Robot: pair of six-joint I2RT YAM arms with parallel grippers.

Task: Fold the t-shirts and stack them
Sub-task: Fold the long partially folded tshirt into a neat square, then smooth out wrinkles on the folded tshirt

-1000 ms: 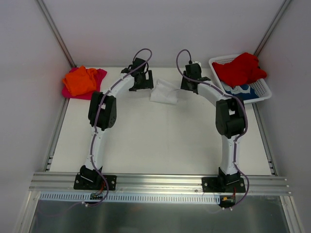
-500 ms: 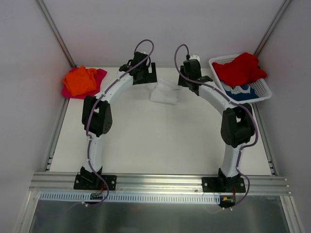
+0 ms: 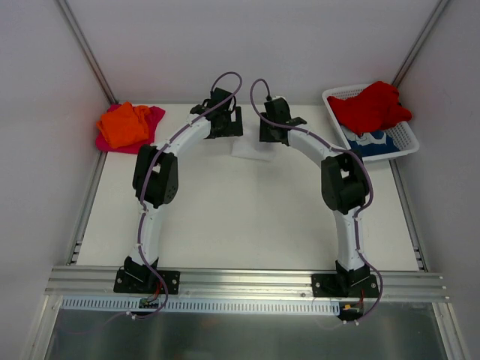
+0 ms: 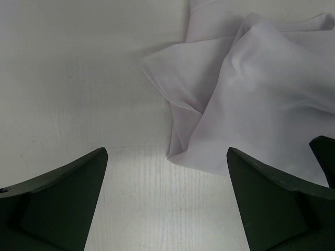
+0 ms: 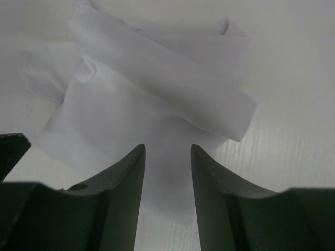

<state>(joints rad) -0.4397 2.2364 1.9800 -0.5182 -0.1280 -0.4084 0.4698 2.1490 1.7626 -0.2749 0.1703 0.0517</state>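
Left claw (image 4: 166, 152) spread wide, white shirt (image 4: 261, 94) just ahead-right of it; right claw (image 5: 166, 151) (only slightly parted) hovers over it.

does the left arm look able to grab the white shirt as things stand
Probably yes: the left gripper is open right at the white shirt, a corner of the cloth lies just ahead of its jaws, and nothing covers it.

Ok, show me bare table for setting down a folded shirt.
Widest: the table between left arm and right arm, from the white shirt to the near rail. Also the strip below the orange pile. Crowded: far edge, around the shirt, and the basket corner.
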